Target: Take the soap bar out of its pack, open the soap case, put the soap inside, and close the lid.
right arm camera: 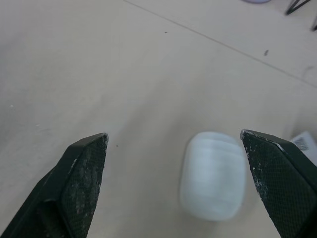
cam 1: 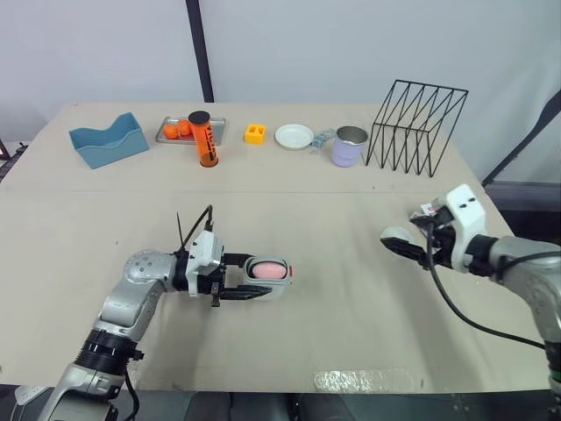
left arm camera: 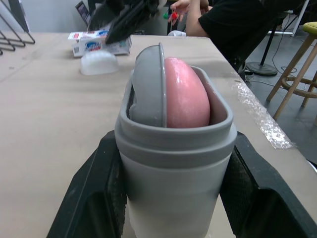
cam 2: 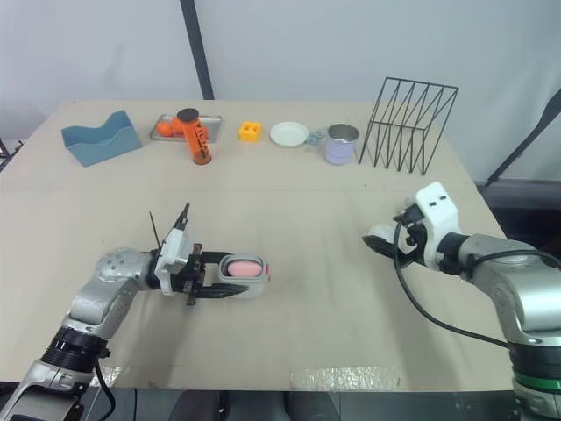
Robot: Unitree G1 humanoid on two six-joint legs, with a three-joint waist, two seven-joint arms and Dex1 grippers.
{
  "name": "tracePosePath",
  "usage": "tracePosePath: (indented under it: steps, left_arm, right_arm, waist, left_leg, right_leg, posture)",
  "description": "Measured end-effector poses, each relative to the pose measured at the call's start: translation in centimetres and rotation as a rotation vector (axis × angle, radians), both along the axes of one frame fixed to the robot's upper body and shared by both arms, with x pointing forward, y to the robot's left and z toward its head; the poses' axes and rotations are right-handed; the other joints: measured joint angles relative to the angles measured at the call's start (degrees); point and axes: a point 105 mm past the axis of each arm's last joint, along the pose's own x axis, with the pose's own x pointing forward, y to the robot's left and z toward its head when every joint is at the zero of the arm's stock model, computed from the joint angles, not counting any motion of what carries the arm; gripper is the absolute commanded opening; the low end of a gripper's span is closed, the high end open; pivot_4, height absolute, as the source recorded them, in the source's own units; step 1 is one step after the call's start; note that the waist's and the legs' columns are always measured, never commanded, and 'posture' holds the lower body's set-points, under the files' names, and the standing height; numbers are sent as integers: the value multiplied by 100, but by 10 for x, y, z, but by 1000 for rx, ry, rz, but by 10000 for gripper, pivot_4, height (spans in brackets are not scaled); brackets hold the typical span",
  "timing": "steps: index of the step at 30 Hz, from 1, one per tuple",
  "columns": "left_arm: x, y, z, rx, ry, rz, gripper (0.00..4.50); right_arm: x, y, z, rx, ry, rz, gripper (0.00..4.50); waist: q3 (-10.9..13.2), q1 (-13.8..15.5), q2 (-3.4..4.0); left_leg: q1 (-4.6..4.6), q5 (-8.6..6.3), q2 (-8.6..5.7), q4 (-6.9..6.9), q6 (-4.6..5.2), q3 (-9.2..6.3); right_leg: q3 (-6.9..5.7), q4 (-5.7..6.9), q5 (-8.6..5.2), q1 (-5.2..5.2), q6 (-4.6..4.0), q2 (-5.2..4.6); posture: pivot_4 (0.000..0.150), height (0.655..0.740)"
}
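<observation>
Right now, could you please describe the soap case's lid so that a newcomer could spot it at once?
Find the black wire rack at the table's far right, then come toward the robot to the right gripper. The lid lies on the table just beneath it: plain, white and rounded, unlike the boxy printed soap pack beside it.

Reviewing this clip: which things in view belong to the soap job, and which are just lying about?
Job: soap case, held by the left gripper; pink soap inside it; white lid on the table, below the open right gripper; soap pack.

Lying about: blue tray, metal tray, orange bottle, yellow block, white plate, lilac cup, wire rack.
</observation>
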Motion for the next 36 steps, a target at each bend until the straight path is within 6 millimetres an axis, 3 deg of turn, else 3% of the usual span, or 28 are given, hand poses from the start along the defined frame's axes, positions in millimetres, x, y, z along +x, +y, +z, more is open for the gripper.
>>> tracePosePath:
  steps: [10, 18, 35, 36]
  left_arm:
    - [-1, -4, -1, -2, 24, -9, 19214]
    - [-3, -9, -5, -1, 47, -25, 19214]
    - [0, -9, -6, 2, 66, 4, 19214]
    - [0, -9, -6, 2, 66, 5, 19214]
  right_arm:
    - [18, -13, -12, 10, 29, -60, 44386]
    - [22, -17, -38, 6, 99, -69, 44386]
    - [26, -18, -41, 10, 100, -78, 44386]
    - [26, -18, -41, 10, 100, -78, 42034]
  waist:
    - [0, -4, 0]
    - [0, -3, 0]
    - [0, -7, 0]
    - [0, -7, 0]
  left_leg:
    - [-1, 0, 1, -1, 1, 1]
    - [-1, -1, 1, -1, 1, 1]
    - [0, 0, 1, 1, 0, 1]
    - [0, 0, 1, 1, 0, 1]
  right_leg:
    - [1, 0, 0, -3, 0, 0]
    - [1, 0, 0, -4, 0, 0]
    - [1, 1, 0, -2, 0, 0]
    - [1, 1, 0, -1, 0, 0]
  posture:
    - [1500, 7400]
    - [1500, 7400]
    - [1500, 7400]
    - [1500, 7400]
